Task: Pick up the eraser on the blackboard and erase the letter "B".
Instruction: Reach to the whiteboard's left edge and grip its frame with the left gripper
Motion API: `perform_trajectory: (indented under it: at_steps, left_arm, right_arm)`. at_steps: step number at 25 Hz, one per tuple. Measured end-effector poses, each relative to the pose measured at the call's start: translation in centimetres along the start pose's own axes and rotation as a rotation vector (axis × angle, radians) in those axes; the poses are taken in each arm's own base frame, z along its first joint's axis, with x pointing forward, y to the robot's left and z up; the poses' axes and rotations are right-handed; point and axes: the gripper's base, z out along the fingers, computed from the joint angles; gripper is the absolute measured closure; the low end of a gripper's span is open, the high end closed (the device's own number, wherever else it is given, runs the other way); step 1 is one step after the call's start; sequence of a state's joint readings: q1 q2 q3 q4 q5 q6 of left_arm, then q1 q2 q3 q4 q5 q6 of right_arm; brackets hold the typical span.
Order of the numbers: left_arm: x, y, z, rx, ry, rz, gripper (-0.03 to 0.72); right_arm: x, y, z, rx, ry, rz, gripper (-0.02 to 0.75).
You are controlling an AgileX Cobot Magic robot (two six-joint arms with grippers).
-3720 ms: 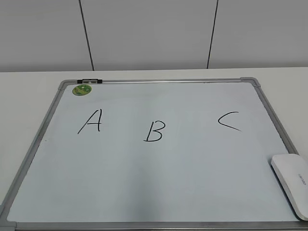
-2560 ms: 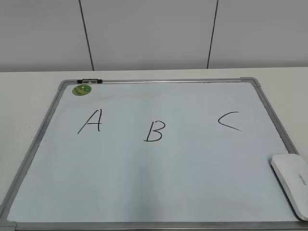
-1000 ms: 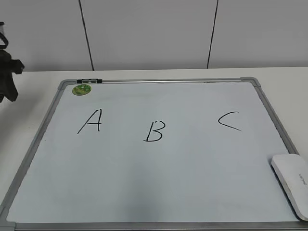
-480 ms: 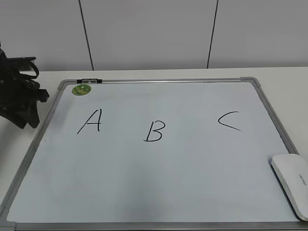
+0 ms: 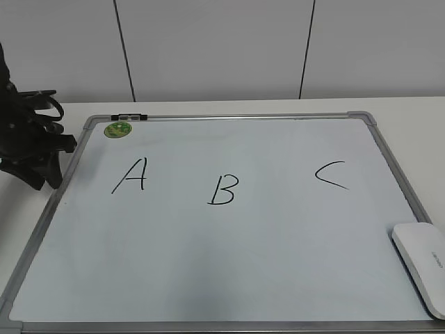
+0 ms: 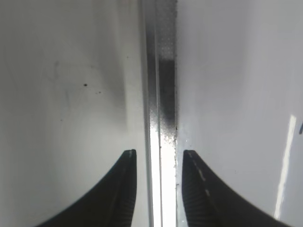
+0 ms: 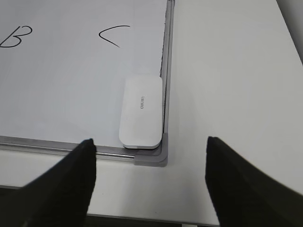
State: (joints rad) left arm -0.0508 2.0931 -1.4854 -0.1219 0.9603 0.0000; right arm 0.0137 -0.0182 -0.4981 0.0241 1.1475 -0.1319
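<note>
Item: eraser (image 7: 141,112), lying untouched in the blackboard's (image 5: 278,243) near right corner against the frame; letter "B" (image 5: 224,189) intact mid-board. Right claw (image 7: 149,182) hanging spread wide above it; left claw (image 6: 156,189) straddling the left frame rail, slightly parted. Advised: right claw descending centred, closing across the eraser's short width.

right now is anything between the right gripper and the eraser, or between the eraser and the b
Nothing visible. The right gripper, jaws wide open, looks straight at the eraser in the blackboard corner. Between eraser and letter "B" lies only bare board; the "C" sits off that line.
</note>
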Motion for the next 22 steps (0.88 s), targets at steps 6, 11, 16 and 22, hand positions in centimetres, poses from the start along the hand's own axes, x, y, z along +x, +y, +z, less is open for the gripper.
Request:
perform_trajectory:
  at_steps: [6,11,16,22]
  left_arm:
    - [-0.2,0.0,0.5,-0.001,0.0,-0.006,0.441]
    - [-0.2,0.2,2.0,-0.003,0.034,-0.01,0.441]
    - [-0.3,0.2,2.0,-0.003,0.028,-0.012,0.441]
    - [-0.4,0.2,2.0,-0.003,0.02,-0.012,0.455]
  right_arm:
    - [0.0,0.0,0.0,0.0,0.0,0.0,0.202]
    - [0.0,0.0,0.0,0.0,0.0,0.0,0.202]
    - [0.0,0.0,0.0,0.0,0.0,0.0,0.202]
    - [0.0,0.0,0.0,0.0,0.0,0.0,0.202]
